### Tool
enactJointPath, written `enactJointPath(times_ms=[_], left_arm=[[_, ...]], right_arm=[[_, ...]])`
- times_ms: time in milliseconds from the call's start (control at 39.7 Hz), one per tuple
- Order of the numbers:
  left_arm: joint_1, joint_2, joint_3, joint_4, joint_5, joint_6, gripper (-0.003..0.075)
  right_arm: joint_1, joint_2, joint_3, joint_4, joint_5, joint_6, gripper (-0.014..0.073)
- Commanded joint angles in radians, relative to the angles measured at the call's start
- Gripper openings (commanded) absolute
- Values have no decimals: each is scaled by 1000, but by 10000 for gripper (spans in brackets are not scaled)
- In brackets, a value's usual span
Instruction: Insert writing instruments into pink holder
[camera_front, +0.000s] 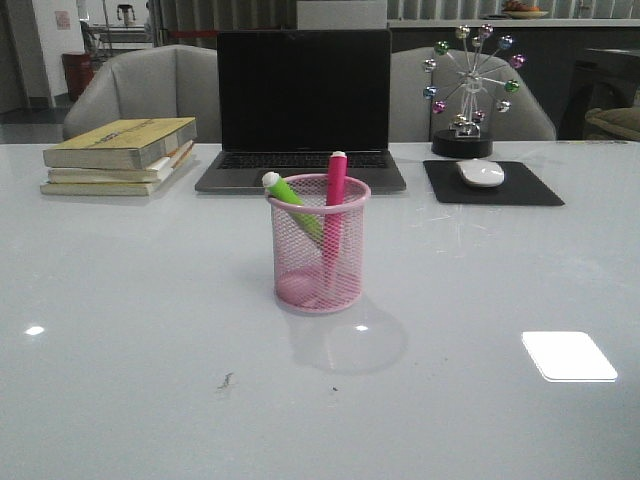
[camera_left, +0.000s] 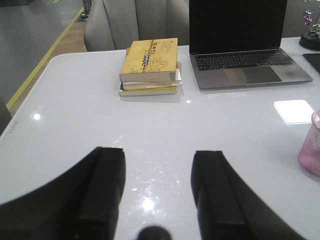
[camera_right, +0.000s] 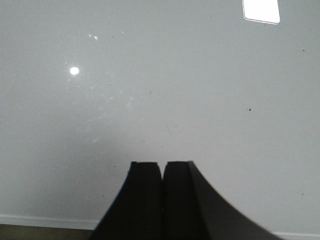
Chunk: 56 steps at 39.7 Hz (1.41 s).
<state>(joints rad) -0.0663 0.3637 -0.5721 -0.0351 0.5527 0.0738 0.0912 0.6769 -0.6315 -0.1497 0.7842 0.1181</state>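
A glossy white table (camera_front: 120, 330) fills the front view. At 12 o'clock on it, at the far edge, an open laptop (camera_front: 303, 110) shows a dark screen. At 10 o'clock lies a stack of books (camera_front: 120, 157) with a yellow cover on top, and at 2 o'clock a black mouse pad (camera_front: 530, 190) carries a white mouse (camera_front: 481, 173), with a kinetic desk toy (camera_front: 470, 90) of coloured balls just behind it. At the centre stands the pink holder (camera_front: 321, 250), upright, its mesh wall showing both markers inside. The pink highlighter (camera_front: 334, 215) stands nearly upright in the holder, its pale cap above the rim; the green highlighter (camera_front: 292, 200) leans toward 10 o'clock, its pale cap resting over the rim. In the left wrist view the left gripper (camera_left: 157, 192) hangs over bare table with its black fingers (camera_left: 107, 185) spread well apart and nothing between them, an edge of the holder showing to one side. In the right wrist view the right gripper (camera_right: 162, 192) has its fingers (camera_right: 145, 195) pressed together, holding nothing, above bare table.
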Motion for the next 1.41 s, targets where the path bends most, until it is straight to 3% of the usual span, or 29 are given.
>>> enactJointPath(times_ms=[0,807,1185,1387], left_arm=[[2,8,-27,-8,-77,-7,375],[2,8,-27,-8,-77,-7,375],[2,8,-27,-8,-77,-7,374],[2,8,-27,-8,-77,-7,374]], right_arm=[[-7,-5,-28,-24,-63,-4,50],[-7,-8,-28,-11,-77,-4,50],[-7,-274,91,132,-505,-46,50],[-7,-488,236,174,-624,-62,50]])
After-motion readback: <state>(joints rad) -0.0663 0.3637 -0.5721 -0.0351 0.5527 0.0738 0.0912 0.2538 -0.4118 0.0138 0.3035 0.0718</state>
